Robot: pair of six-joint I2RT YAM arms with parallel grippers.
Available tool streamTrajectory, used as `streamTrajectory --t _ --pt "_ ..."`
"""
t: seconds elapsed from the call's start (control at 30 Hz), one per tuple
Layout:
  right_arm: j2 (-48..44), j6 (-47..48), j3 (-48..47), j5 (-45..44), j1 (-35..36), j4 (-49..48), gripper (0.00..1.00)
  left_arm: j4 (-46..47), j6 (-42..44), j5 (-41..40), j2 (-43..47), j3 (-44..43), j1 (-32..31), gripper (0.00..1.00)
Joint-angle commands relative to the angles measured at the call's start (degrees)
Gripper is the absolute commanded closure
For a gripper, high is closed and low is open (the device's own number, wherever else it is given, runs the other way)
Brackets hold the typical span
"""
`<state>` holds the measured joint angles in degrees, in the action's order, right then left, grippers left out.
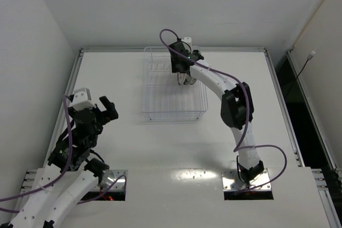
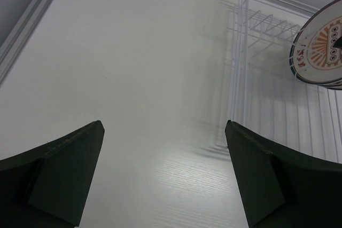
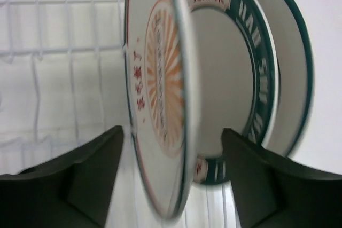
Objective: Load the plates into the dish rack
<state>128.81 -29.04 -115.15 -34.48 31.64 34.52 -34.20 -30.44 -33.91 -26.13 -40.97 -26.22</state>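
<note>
Three plates stand on edge in the clear dish rack (image 1: 173, 111) at the back middle of the table. In the right wrist view the orange-patterned plate (image 3: 160, 89) is nearest. The teal-rimmed plate (image 3: 230, 68) is behind it, and a third white plate (image 3: 291, 57) is behind that. My right gripper (image 3: 172, 137) is open over the rack (image 3: 53, 52), with a finger on each side of the orange plate's edge and a gap on both sides. My left gripper (image 2: 163, 132) is open and empty above bare table at the left (image 1: 109, 110). It sees the rack (image 2: 246, 52) and the orange plate (image 2: 320, 46).
The right arm (image 1: 235, 105) arches from its base over the table's right half to the rack. Raised metal rails (image 1: 75, 78) border the table, with white walls close on the left and at the back.
</note>
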Motion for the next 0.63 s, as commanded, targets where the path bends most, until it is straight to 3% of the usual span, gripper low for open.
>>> streamTrajectory --t 0.0,0.03,0.13,0.33,0.5,0.6 --pt "-11.1 -0.4 1.6 -5.0 1.7 5.8 0.25 1.2 0.7 -0.4 -0.9 -0.4 -0.5 0.04" --pt "-14.1 -0.4 1.6 -5.0 1.7 7.9 0.08 1.2 0.7 -0.4 -0.9 -0.4 -0.5 0.04" --pt "-20.6 -1.0 3.5 -7.3 5.2 15.0 0.0 1.2 0.7 -0.4 -2.0 -0.4 -0.5 0.04" --pt "-35.5 -2.3 17.7 -8.8 14.1 18.0 0.0 1.2 0.7 0.2 -3.6 -0.4 -0.5 0.04" --pt "-52.7 -16.1 40.3 -4.7 22.1 17.4 0.0 1.2 0.7 0.8 -4.6 -0.4 -0.5 0.04" --pt "-62.7 -22.5 55.3 -3.7 26.8 11.5 0.0 1.8 0.7 1.3 -5.8 -0.4 -0.5 0.04"
